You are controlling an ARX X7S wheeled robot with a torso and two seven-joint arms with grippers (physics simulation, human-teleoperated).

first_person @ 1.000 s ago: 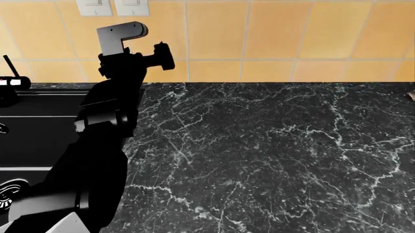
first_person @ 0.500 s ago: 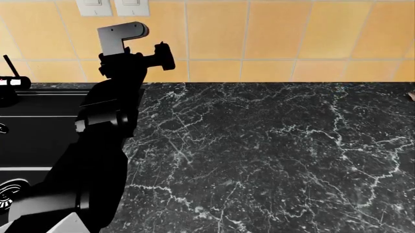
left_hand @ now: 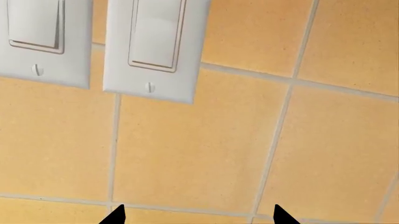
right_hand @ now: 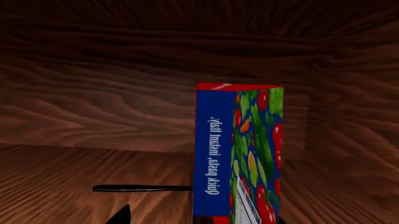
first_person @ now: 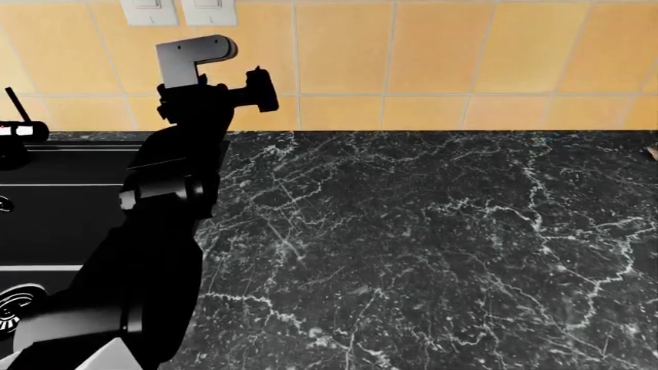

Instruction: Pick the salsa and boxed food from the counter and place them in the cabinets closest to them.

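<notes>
The boxed food point(right_hand: 237, 154) stands upright on the wooden floor of a cabinet point(right_hand: 93, 93), blue side and colourful front showing. My right gripper point(right_hand: 199, 217) is open, its jaws spread wide. The box sits between them, close to the far-side finger, which it hides; the other fingertip point(right_hand: 121, 215) is well clear of it. In the head view the black marble counter point(first_person: 411, 231) shows, with my left arm raised toward the tiled wall. My left gripper point(left_hand: 198, 215) is open and empty, close to the tiles. The salsa is out of view.
Two white light switches point(left_hand: 156, 46) sit on the orange tile wall just above the left gripper. A black sink point(first_person: 62, 208) lies at the counter's left, with a dark fixture point(first_person: 15, 127) behind it. A thin dark line point(right_hand: 140, 188) lies on the cabinet floor.
The left arm has crept a hair to the right in the head view; nothing else differs.
</notes>
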